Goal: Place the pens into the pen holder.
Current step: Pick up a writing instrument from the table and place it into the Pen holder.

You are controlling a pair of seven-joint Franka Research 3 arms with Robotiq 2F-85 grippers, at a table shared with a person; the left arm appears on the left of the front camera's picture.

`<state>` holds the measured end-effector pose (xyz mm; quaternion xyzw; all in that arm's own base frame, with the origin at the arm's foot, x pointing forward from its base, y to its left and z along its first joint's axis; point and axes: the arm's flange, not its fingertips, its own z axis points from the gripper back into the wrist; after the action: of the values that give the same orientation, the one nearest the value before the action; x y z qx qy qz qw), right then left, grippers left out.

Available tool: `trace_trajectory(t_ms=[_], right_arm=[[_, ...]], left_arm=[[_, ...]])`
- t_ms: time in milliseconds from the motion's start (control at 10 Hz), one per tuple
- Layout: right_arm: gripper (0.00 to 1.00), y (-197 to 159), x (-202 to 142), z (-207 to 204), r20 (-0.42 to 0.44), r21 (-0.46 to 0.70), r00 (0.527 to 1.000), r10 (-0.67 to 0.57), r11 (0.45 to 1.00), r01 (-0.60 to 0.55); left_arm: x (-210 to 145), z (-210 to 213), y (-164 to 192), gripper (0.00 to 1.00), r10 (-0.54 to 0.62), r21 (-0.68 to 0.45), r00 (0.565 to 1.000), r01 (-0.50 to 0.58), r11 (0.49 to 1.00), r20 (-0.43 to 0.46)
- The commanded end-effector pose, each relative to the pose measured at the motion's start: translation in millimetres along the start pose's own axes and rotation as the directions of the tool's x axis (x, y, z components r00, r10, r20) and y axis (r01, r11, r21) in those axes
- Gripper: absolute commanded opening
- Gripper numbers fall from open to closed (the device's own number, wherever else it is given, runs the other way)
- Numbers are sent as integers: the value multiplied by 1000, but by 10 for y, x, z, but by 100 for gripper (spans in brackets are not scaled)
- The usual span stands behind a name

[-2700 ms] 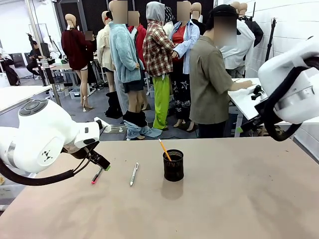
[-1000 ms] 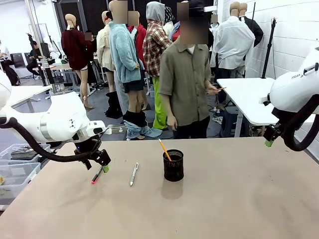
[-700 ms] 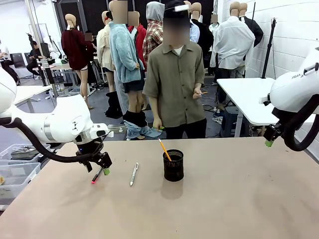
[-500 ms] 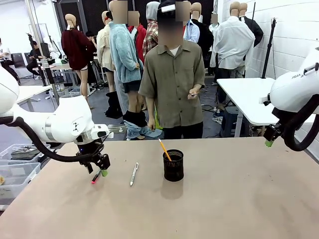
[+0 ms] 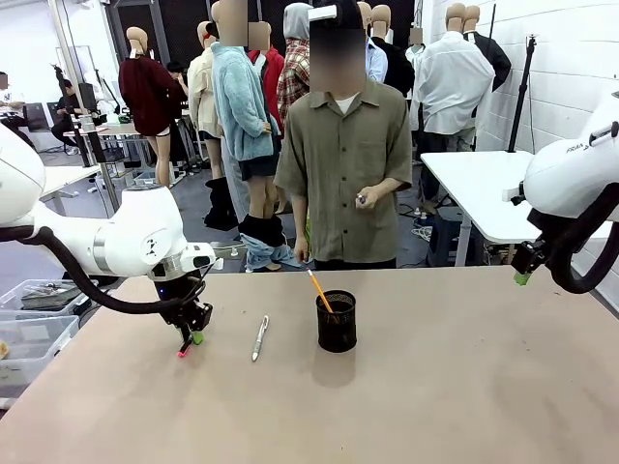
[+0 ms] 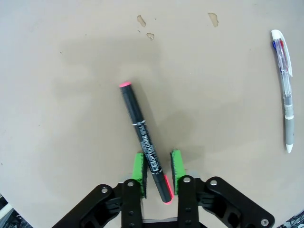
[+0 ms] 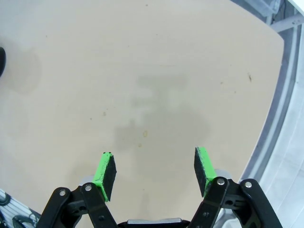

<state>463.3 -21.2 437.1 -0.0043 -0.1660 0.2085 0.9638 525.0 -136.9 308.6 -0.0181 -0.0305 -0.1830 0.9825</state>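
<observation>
1. The left gripper (image 5: 192, 334) is low over the table (image 5: 445, 387), near its left side, pointing down at the dark pen (image 5: 183, 349).
2. In the left wrist view, its green fingers (image 6: 138, 167) stand on either side of the dark pen (image 6: 142, 135) with a narrow gap on each side. They are close to the pen but not clamped on it.
3. The dark pen lies flat on the table, with one pink end between the fingers and the other pink end pointing away from them.
4. The silver pen (image 5: 259, 338) lies flat between the dark pen and the holder (image 5: 337, 322), apart from both.
5. The holder stands upright near mid-table, with an orange pen (image 5: 319, 290) leaning inside it.
6. The right gripper (image 5: 522, 274) hangs raised at the far right. Its fingers (image 7: 105, 175) are spread wide and empty over bare table.
7. A person (image 5: 343, 164) stands at the far side of the table, with a hand (image 5: 366, 200) held at the waist.
</observation>
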Motion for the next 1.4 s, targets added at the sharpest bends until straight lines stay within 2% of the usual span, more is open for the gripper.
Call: trace_trajectory(t_ms=[0, 200, 400, 600, 700, 900, 1000, 1200, 1300], right_arm=[[82, 2, -1, -20, 1, -26, 1000, 5, 1000, -5], [82, 2, -1, -20, 1, -26, 1000, 5, 1000, -5], [82, 2, -1, -20, 1, -26, 1000, 5, 1000, -5], [82, 2, -1, -20, 1, -26, 1000, 5, 1000, -5], [82, 2, -1, -20, 1, -26, 1000, 5, 1000, -5], [82, 2, -1, -20, 1, -26, 1000, 5, 1000, -5], [82, 2, -1, -20, 1, -26, 1000, 5, 1000, -5], [82, 2, -1, -20, 1, -26, 1000, 5, 1000, -5], [82, 2, -1, -20, 1, -26, 1000, 5, 1000, -5]], left_arm=[[42, -55, -24, 0, 7, 17, 1000, -6, 1000, -22], [-72, 37, -58, 0, -75, -42, 997, 76, 996, 23], [-281, 221, -29, 0, -131, -92, 984, 143, 985, 121], [-495, 400, 22, 0, -206, -132, 949, 242, 961, 240], [-595, 479, 24, 0, -311, -164, 879, 389, 907, 362], [-622, 500, 20, 0, -409, -134, 739, 552, 823, 535], [-602, 485, -1, 0, -428, -143, 683, 611, 779, 592], [-535, 453, -78, 0, -471, -140, 545, 743, 654, 694], [-481, 434, -122, 0, -470, -122, 486, 780, 614, 737]])
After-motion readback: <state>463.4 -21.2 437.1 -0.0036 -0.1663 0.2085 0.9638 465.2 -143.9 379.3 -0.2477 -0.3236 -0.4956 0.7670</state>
